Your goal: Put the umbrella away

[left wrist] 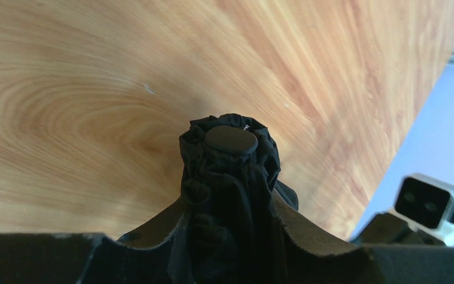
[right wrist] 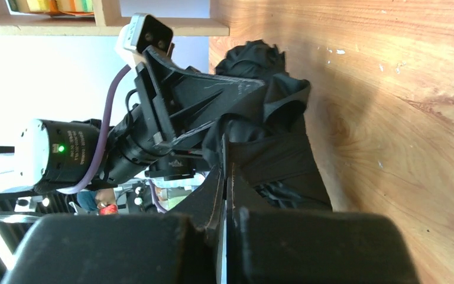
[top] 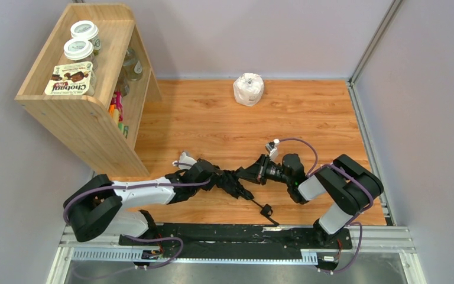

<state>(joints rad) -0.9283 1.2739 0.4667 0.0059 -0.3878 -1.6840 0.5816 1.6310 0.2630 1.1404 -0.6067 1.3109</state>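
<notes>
The umbrella (top: 233, 184) is located at the near side of the table (top: 213, 118), between the 2 arms. Its shaft (top: 254, 201) is extended toward the bases, with the handle (top: 266, 209) at the end. The left gripper (top: 220, 177) is clamped around the bunched canopy (left wrist: 227, 171), whose cap end protrudes past the fingers (left wrist: 313, 239). The right gripper (top: 250, 174) is closed, fingertips together against the fabric. Whether cloth is pinched cannot be determined. A shelf (top: 83, 118) is noted at far left.

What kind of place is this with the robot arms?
Probably a robot test booth, not a home: plain grey walls box in a small wooden table, a left arm and right arm are bolted to a metal rail, and a shelf holds food tubs like props.
</notes>
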